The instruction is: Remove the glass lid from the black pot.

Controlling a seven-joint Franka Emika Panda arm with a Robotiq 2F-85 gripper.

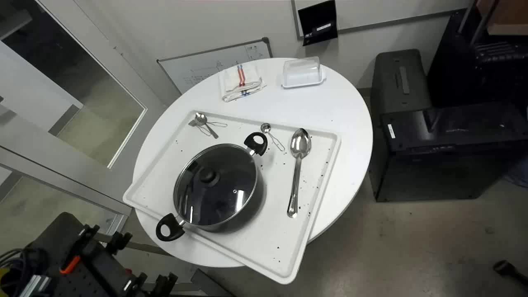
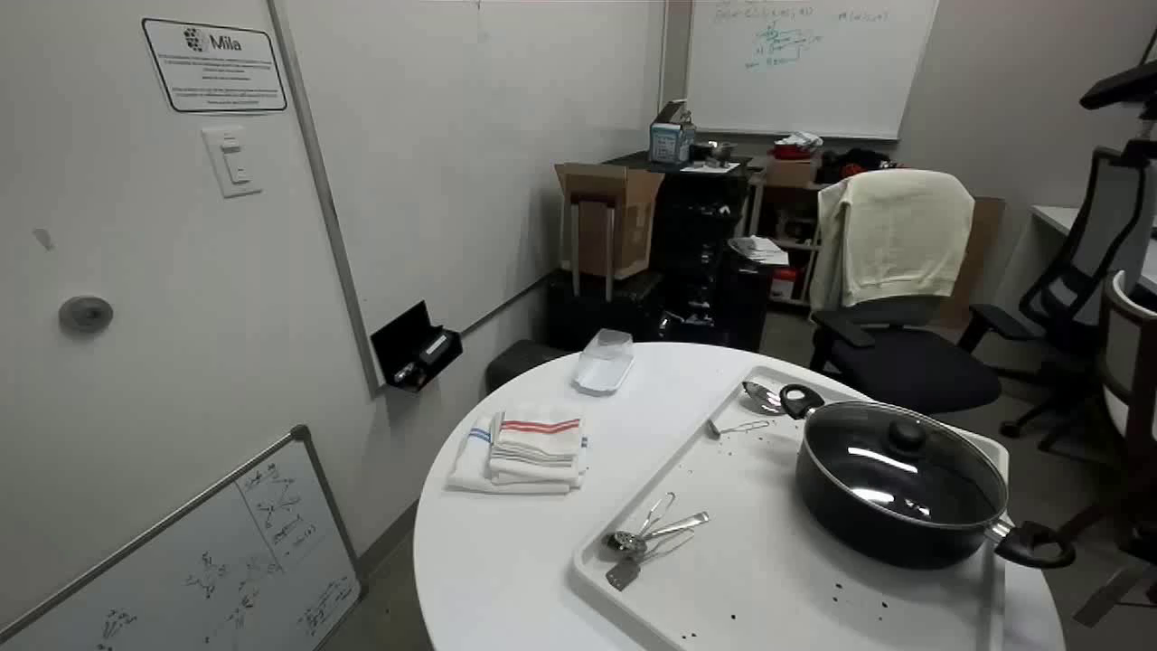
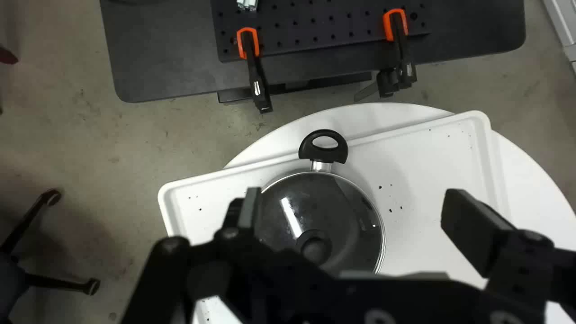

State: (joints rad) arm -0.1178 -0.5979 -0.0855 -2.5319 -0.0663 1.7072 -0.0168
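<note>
The black pot (image 2: 868,533) stands on a white tray, with the glass lid (image 1: 216,194) lying on top of it. The lid is a round, dark-looking glass disc with a thin metallic rim and a black centre knob; it also shows in an exterior view (image 2: 931,479). In the wrist view my gripper (image 3: 355,216) is open and empty, with its fingers wide apart above the pot. The lid (image 3: 333,202) and its knob show below, between the fingers and nearer the left one. The gripper's body hides the pot's lower part there. The gripper shows in neither exterior view.
The white tray (image 1: 272,247) juts past the round table's edge. A large spoon (image 1: 298,165) and several small utensils (image 2: 642,542) lie on it. Folded towels (image 1: 241,80) and a clear-lidded dish (image 1: 303,73) sit at the back. Clamps (image 3: 254,67) stick out from the dark robot table.
</note>
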